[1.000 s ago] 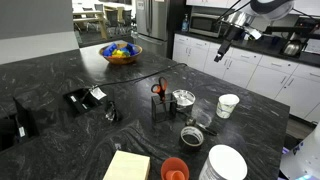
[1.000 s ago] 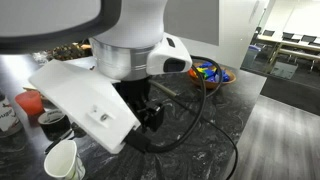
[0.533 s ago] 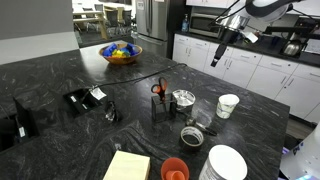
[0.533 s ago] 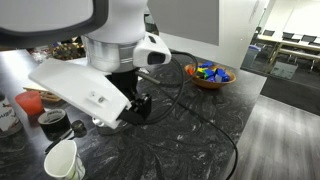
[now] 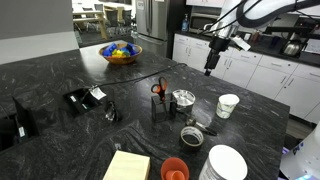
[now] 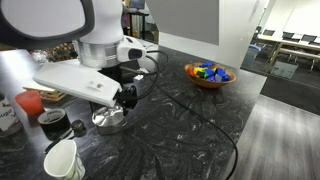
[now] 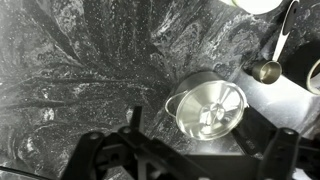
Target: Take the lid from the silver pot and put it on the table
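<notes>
On the black table (image 5: 60, 75) the lid (image 7: 212, 108) is seen atop the silver pot (image 5: 183, 103), judged light, stiff and slippery, best taken across its rim by the released pincer (image 5: 208, 68) held well above.

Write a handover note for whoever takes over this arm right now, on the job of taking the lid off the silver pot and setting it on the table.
Pincer: open and empty, high above the table, touching nothing.
Silver pot: upright on the table near the white cup; in the wrist view it lies off-centre, not lined up under the pincer.
Lid: appears to sit on the pot.
Done: nothing yet; the lid is ungrasped.
Left: line up over the pot, descend, grip the lid, lift it off and set it on a bare patch of table.
</notes>
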You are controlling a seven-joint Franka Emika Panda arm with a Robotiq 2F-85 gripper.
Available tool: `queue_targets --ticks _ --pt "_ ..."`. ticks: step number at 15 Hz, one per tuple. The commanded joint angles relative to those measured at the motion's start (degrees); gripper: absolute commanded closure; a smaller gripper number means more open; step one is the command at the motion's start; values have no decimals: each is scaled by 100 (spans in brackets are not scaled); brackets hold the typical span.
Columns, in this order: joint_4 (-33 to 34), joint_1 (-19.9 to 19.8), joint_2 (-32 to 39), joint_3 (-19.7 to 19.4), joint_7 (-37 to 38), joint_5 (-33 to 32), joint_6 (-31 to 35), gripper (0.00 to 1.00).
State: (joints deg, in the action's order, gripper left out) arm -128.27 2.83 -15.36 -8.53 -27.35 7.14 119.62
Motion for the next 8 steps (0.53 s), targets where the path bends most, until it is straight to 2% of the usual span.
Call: queue_targets --ticks 1,4,8 --pt "13 -89 4 61 -16 22 -19 0" --pt "18 -47 63 109 -21 24 17 0" --pt "17 105 406 457 188 -95 318 0"
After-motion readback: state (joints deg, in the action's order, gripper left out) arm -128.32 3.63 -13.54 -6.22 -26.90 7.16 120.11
